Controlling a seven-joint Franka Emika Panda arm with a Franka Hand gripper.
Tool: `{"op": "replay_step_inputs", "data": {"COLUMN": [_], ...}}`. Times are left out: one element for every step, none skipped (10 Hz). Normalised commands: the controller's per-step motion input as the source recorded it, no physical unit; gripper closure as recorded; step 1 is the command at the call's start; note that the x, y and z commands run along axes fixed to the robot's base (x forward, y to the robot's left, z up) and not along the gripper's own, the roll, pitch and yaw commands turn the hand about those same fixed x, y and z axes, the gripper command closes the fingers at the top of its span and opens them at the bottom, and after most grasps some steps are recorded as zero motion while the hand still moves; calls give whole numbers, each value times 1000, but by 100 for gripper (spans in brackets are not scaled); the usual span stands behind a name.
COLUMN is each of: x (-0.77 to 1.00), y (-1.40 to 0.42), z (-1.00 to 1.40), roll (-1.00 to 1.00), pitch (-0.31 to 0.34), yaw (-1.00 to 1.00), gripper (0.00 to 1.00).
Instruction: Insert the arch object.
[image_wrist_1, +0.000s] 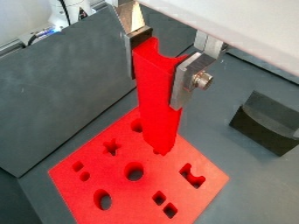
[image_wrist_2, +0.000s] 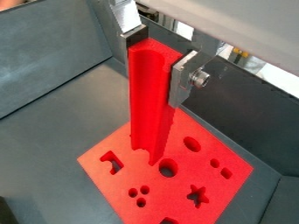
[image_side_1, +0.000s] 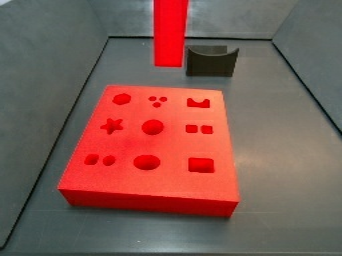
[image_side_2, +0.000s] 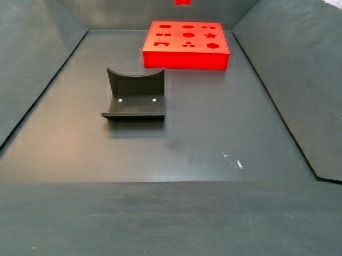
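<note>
My gripper is shut on the arch object, a long, bright red bar, and holds it upright by its upper end. In both wrist views the bar hangs above the flat red board with shaped holes, its lower end clear of the surface. The silver fingers press on the bar's two sides. In a side view only the bar shows, coming down from the upper edge beyond the board; the gripper is out of that view.
The dark fixture with a curved notch stands on the floor beyond the board, and shows in other views too. Grey walls enclose the floor. The board lies at the near end.
</note>
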Motion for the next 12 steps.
{"op": "replay_step_inputs", "data": {"x": [309,1000,1000,1000,1000,989,963,840,260,77,334,329], "y": [37,106,80,40,37,66,100,49,0,0,37,97], "z": [-389,-469,-557,-597,-589,-640,-674,-554,-234,-74,-3,-66], "roll": [0,0,97,140,191,199,199,184,16,-9,-190,-154], "pitch": [0,61,17,3,29,57,56,101,67,29,0,0], "yaw": [0,-29,-51,-80,-94,-134,-166,-163,0,0,0,0], "gripper": [100,100,100,100,100,100,100,100,100,100,100,100]}}
